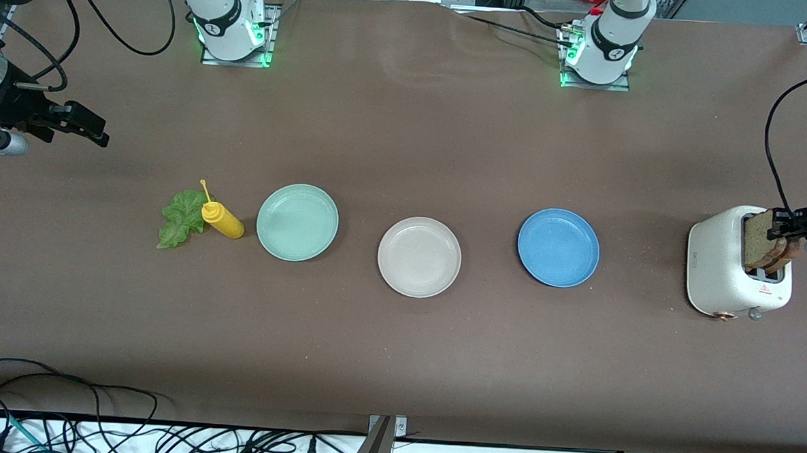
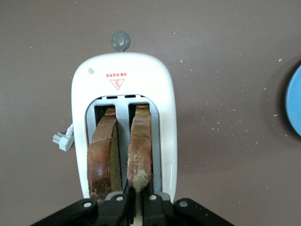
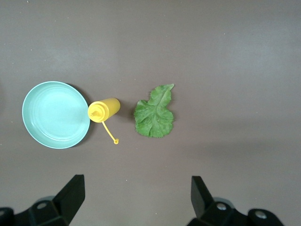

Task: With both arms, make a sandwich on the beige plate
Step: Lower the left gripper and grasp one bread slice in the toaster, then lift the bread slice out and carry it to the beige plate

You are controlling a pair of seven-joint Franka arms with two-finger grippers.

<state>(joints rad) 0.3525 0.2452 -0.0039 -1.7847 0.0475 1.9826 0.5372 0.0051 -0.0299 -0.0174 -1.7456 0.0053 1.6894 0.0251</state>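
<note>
A brown table (image 1: pixel 397 362) seen from above, with two white robot arms based along its upper edge. Three round plates sit in a row across the middle of the table: a mint-green plate (image 1: pixel 297 222) toward the right arm's end, the beige plate (image 1: pixel 419 256) in the centre and a little nearer the front camera, and a blue plate (image 1: pixel 558 247) toward the left arm's end. The beige plate has nothing on it.

At the left arm's end of the table stands a white toaster (image 1: pixel 728 275) with two slices of brown bread upright in its slots. The left gripper (image 2: pixel 136 200) is over the toaster, its fingers pinched tight on the top edge of one bread slice (image 2: pixel 140 150) — the other slice (image 2: pixel 103 157) stands in the neighbouring slot, just beside the gripper.

Toward the right arm's end of the table, a ruffled green lettuce leaf (image 1: pixel 182 218) lies flat, with a yellow squeeze bottle (image 1: pixel 222 220) lying on its side between the leaf and the mint-green plate, touching or nearly touching both.

The right gripper (image 1: pixel 81 125) hangs in the air over the table's edge at the right arm's end, its fingers spread wide and holding nothing — the right wrist view looks down on the lettuce, bottle and mint-green plate from above.
</note>
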